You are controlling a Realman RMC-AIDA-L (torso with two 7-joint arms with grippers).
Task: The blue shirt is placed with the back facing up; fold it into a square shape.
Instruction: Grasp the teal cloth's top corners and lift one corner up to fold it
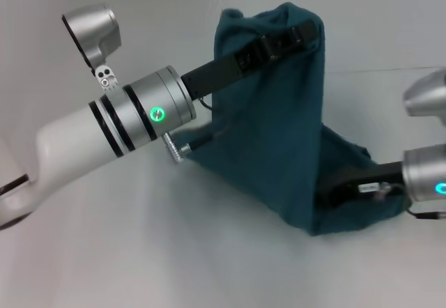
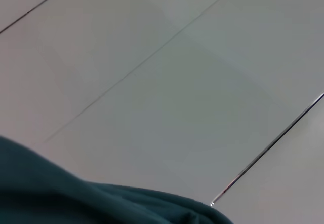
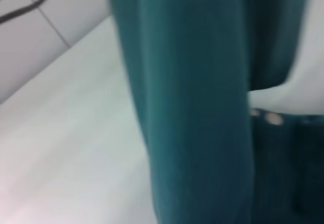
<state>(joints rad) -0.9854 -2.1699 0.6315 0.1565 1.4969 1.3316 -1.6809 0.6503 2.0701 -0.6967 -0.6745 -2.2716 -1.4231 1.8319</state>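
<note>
At 1 o'clock over the table (image 1: 139, 266), left gripper (image 1: 296, 35) jaws pinch the blue shirt (image 1: 279, 148) up high, right gripper (image 1: 334, 189) jaws hidden at 4 o'clock; uneven pull could bunch the fold.

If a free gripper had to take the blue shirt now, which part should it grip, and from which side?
Probably the low fold of the blue shirt lying on the table, approached from the robot's right side. That edge looks free, while the left gripper lifts the top and the right gripper is buried in the cloth lower down.
</note>
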